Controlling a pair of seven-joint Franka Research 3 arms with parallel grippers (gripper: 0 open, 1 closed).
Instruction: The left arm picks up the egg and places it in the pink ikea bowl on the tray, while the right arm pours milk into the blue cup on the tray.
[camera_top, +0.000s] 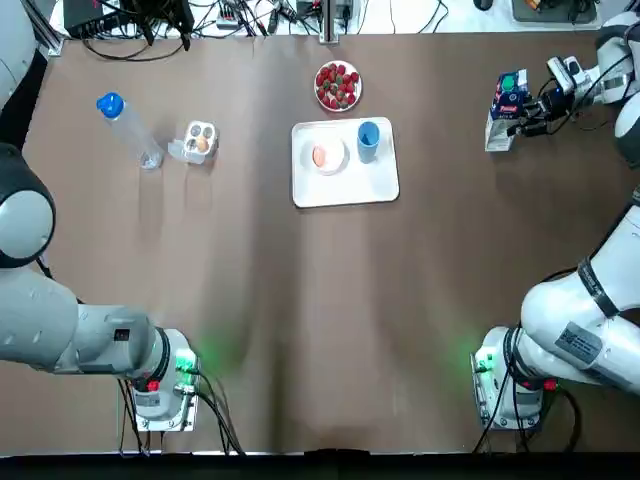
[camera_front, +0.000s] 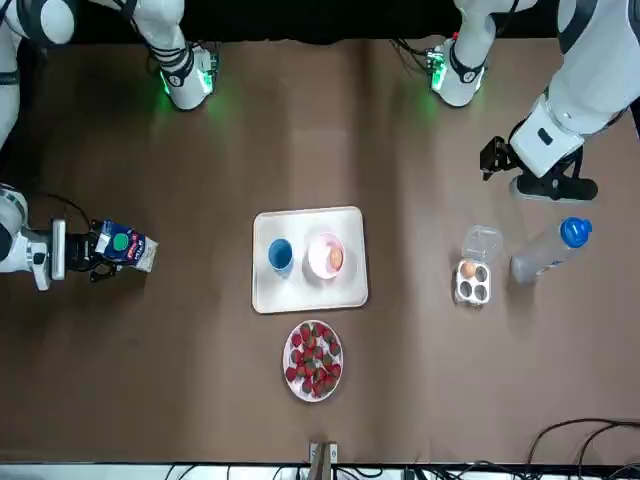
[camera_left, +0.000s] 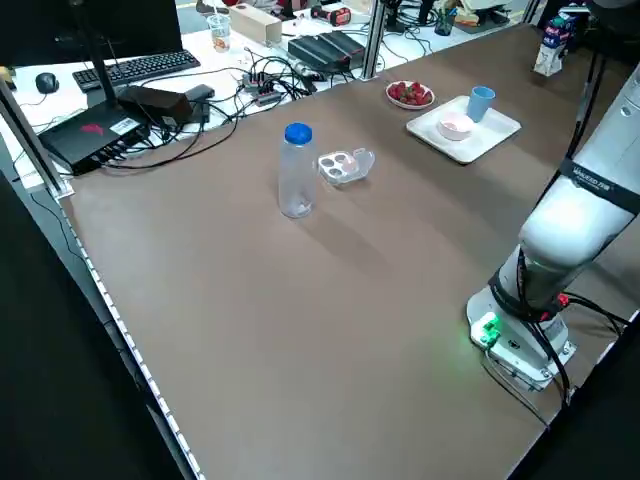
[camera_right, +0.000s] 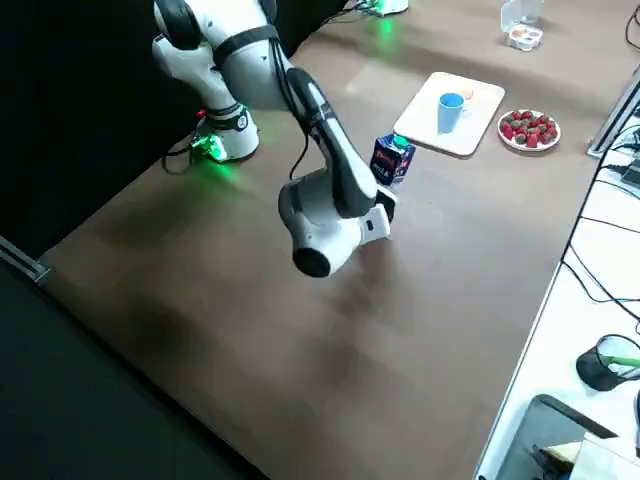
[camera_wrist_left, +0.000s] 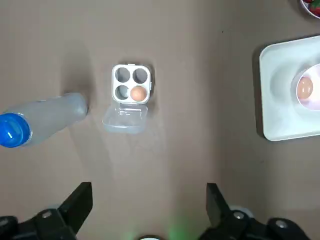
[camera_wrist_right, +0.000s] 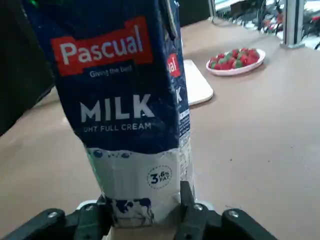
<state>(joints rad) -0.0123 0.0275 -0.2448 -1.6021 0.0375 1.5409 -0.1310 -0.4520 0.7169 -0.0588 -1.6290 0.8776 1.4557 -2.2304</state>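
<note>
A white tray lies mid-table with a pink bowl and a blue cup on it. One egg sits inside the bowl. Another egg rests in an open clear egg carton to the tray's left. My left gripper hovers high above the table on the near side of that carton, open and holding nothing. At the far right, the blue milk carton is held up off the table, and my right gripper is shut on its lower part.
A plastic bottle with a blue cap stands just left of the egg carton. A plate of strawberries sits behind the tray. Cables and equipment line the table's far edge.
</note>
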